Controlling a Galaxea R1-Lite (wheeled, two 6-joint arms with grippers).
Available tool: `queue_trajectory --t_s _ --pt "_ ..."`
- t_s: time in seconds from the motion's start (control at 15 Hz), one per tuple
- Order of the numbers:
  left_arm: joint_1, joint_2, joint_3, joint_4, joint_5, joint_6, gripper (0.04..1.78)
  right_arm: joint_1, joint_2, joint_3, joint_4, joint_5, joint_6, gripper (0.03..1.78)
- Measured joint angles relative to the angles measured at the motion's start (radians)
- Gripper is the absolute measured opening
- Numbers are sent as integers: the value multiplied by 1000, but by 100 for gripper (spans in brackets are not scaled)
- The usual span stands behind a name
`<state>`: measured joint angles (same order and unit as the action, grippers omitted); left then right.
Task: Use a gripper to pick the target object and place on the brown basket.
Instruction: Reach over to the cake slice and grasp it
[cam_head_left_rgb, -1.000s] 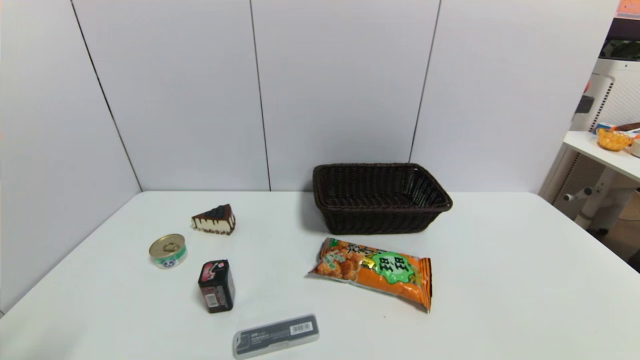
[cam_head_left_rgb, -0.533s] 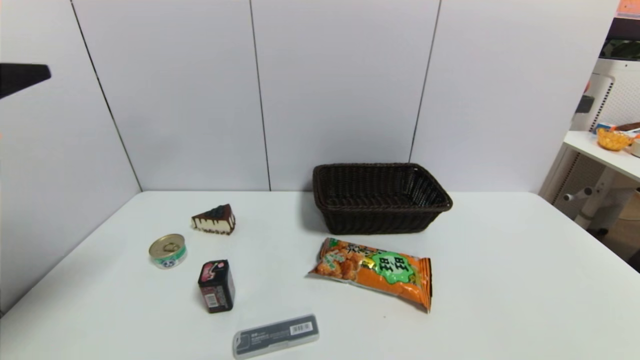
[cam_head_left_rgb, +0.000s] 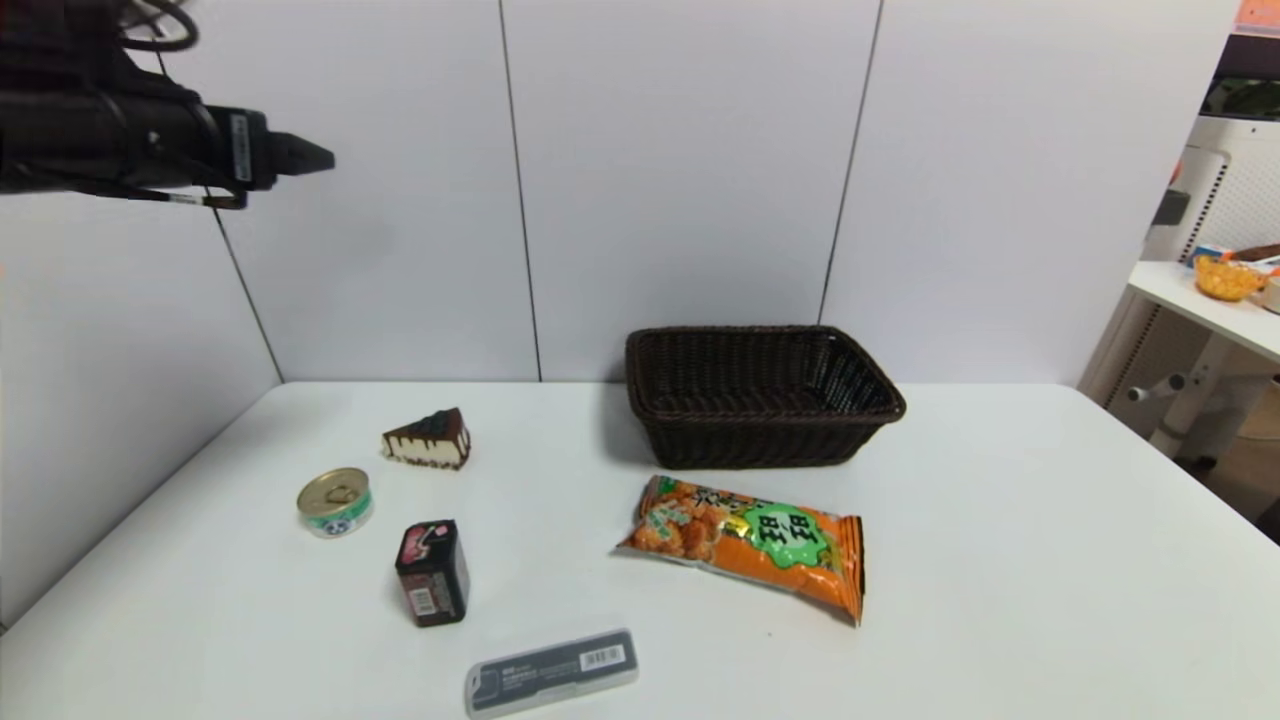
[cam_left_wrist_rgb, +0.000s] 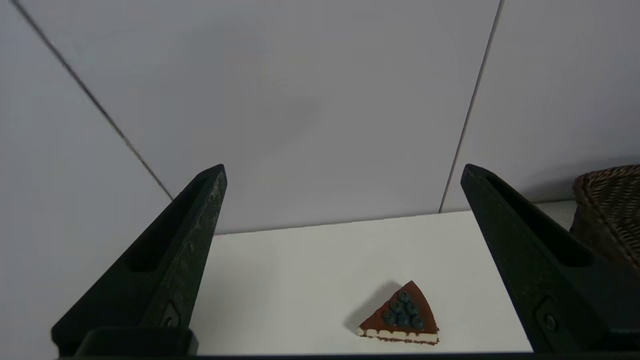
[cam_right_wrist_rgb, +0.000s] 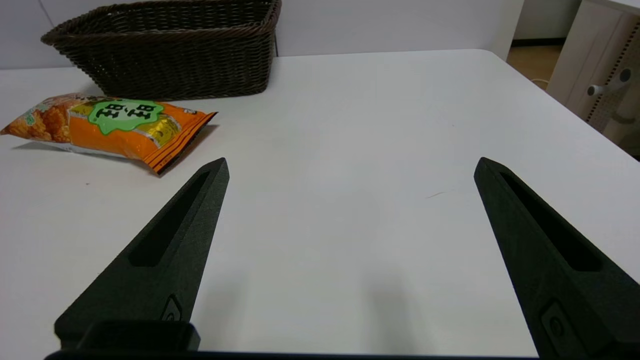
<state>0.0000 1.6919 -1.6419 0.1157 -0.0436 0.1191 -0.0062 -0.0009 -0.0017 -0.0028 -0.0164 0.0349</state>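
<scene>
The cake wedge (cam_head_left_rgb: 428, 438), chocolate-topped with blueberries and cream sides, lies on the white table at the back left; it also shows in the left wrist view (cam_left_wrist_rgb: 401, 316). The brown wicker basket (cam_head_left_rgb: 762, 395) stands at the back middle, empty; it also shows in the right wrist view (cam_right_wrist_rgb: 165, 47), and its edge shows in the left wrist view (cam_left_wrist_rgb: 610, 210). My left gripper (cam_head_left_rgb: 320, 157) is high at the upper left, well above the wedge, open and empty (cam_left_wrist_rgb: 342, 172). My right gripper (cam_right_wrist_rgb: 350, 167) is open and empty over bare table at the right, out of the head view.
A gold-lidded tin (cam_head_left_rgb: 335, 501), a small dark box with a pink label (cam_head_left_rgb: 432, 572) and a grey flat case (cam_head_left_rgb: 552, 671) lie at the front left. An orange snack bag (cam_head_left_rgb: 750, 543) lies in front of the basket. Grey wall panels stand close behind.
My left arm has come into the head view from the upper left edge and moved right, high above the table. Nothing on the table has moved.
</scene>
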Motion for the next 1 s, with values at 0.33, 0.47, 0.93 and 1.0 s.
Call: queue_trajectory --t_s 0.33,0.47,0.93,1.0 --pt "87 272 -114 24 -272 243 169 0 0 0 0 0 0 169" --pt "128 352 -120 30 -425 388 169 0 0 0 0 0 0 169" --pt "150 486 -120 321 -714 822 169 0 0 0 0 0 0 169" --pt "149 498 -120 381 -715 885 169 0 0 0 0 0 0 169"
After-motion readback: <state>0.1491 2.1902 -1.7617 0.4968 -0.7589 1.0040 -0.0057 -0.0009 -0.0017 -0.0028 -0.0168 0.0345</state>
